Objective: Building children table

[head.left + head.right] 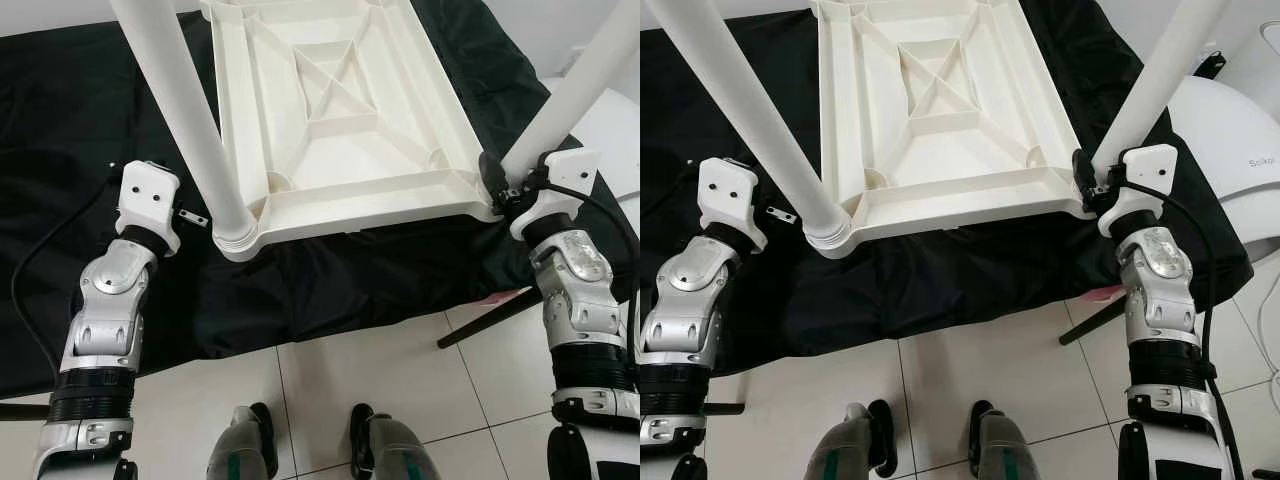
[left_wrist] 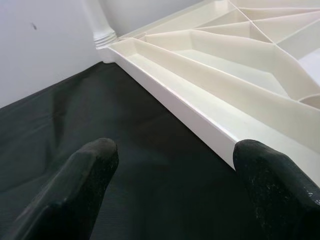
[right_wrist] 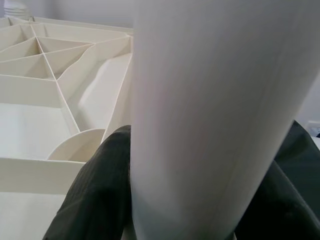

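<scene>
left eye view shows a white plastic tabletop [image 1: 340,110] lying upside down, ribbed underside up, on a black cloth [image 1: 60,180] spread over a low surface, with pale floor tiles [image 1: 370,370] in front of it. a white round leg [image 1: 185,110] stands in the near left corner socket of the tabletop and leans up toward the camera. a second white leg [image 1: 575,85] rises from the near right corner. the right gripper [image 1: 497,185] is at that corner, its black fingers on either side of the base of the second leg; in the right wrist view the leg [image 3: 215,110] sits right between the two dark fingers [image 3: 100,190], which press against its sides, so the claw is clamped on it. the left gripper [image 2: 175,190] is low over the black cloth just beside the left edge of the tabletop, near the standing leg; in the left wrist view its two fingertips [image 2: 95,160] are wide apart with nothing between them, one tip close against the white rim [image 2: 200,120]. a small metal bracket [image 1: 193,216] lies on the cloth between the left wrist and the corner socket. a black cable [image 1: 30,260] trails across the cloth at the far left, and the robot's feet [image 1: 310,440] stand on the tiles below.
</scene>
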### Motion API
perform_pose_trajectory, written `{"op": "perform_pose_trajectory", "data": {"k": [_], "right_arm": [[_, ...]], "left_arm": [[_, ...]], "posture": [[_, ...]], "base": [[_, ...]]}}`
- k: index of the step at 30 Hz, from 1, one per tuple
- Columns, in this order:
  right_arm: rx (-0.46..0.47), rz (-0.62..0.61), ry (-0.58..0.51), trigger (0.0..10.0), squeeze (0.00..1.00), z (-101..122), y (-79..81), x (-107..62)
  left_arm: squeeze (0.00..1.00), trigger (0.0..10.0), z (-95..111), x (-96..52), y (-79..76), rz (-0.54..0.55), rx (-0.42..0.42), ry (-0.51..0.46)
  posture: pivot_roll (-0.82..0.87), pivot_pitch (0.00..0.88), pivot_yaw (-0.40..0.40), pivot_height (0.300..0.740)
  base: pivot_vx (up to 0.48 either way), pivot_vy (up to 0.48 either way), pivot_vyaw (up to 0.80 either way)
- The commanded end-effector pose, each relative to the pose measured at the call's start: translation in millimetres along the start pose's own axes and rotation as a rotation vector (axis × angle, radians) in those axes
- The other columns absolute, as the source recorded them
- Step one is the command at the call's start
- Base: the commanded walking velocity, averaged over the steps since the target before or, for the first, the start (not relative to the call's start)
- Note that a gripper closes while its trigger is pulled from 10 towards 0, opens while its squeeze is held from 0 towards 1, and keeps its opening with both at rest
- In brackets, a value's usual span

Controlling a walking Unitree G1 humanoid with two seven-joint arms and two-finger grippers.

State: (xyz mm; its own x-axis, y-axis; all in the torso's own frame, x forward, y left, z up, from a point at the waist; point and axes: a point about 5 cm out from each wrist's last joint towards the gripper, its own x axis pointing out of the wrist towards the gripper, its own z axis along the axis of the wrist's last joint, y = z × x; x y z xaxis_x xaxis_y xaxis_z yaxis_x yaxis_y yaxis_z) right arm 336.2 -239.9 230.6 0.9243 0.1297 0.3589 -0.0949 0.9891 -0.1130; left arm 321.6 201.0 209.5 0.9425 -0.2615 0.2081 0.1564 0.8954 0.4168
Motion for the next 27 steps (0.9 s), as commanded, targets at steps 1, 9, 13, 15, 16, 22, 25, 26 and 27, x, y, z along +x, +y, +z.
{"op": "perform_pose_trajectory", "data": {"k": [1, 9, 13, 15, 16, 22, 25, 26, 27], "right_arm": [[-0.023, -0.041, -0.066, 10.0, 0.0, 18, -14.6, 1.3], [-0.039, -0.032, -0.105, 10.0, 0.0, 32, -15.9, 6.5], [-0.025, -0.022, -0.121, 10.0, 0.0, 35, -8.3, 4.7], [-0.021, -0.017, -0.123, 10.0, 0.0, 35, -5.2, 4.3], [-0.021, -0.017, -0.123, 10.0, 0.0, 35, -5.2, 4.3], [-0.013, -0.016, -0.122, 10.0, 0.0, 34, -2.0, 3.0], [-0.015, -0.015, -0.127, 10.0, 0.0, 36, -1.9, 3.2], [-0.017, -0.011, -0.136, 10.0, 0.0, 39, -1.9, 4.6], [-0.02, -0.004, -0.15, 10.0, 0.0, 44, -1.6, 6.8]], "left_arm": [[0.0, 10.0, -5, -0.7, -8.0, -0.024, -0.007, 0.019], [0.0, 10.0, -2, 6.3, -12.8, -0.033, -0.011, 0.006], [0.0, 10.0, -1, 11.7, -16.5, -0.031, -0.055, -0.001], [0.0, 10.0, -2, 13.0, -17.4, -0.035, -0.059, 0.001], [0.0, 10.0, -2, 13.0, -17.4, -0.035, -0.059, 0.001], [0.0, 10.0, -5, 19.6, -22.8, -0.047, -0.083, -0.006], [0.0, 10.0, -5, 21.7, -25.9, -0.062, -0.088, -0.01], [0.0, 10.0, -5, 23.6, -28.4, -0.073, -0.086, -0.012], [0.0, 10.0, -5, 26.2, -31.1, -0.081, -0.086, -0.013]], "posture": [[-0.11, 0.281, -0.002, 0.74], [-0.12, 0.281, 0.0, 0.74], [-0.12, 0.284, 0.003, 0.74], [-0.12, 0.289, 0.007, 0.74], [-0.12, 0.289, 0.007, 0.74], [-0.12, 0.294, 0.013, 0.74], [-0.12, 0.295, 0.016, 0.74], [-0.12, 0.296, 0.015, 0.74], [-0.13, 0.295, 0.013, 0.74]], "base": [[0.0, 0.0, 0.0], [0.0, 0.0, 0.0], [0.0, 0.0, 0.0], [0.0, 0.0, 0.0], [0.0, 0.0, 0.0], [0.0, 0.0, 0.0], [0.0, 0.0, 0.0], [0.0, 0.0, 0.0], [0.0, 0.0, 0.0]]}}
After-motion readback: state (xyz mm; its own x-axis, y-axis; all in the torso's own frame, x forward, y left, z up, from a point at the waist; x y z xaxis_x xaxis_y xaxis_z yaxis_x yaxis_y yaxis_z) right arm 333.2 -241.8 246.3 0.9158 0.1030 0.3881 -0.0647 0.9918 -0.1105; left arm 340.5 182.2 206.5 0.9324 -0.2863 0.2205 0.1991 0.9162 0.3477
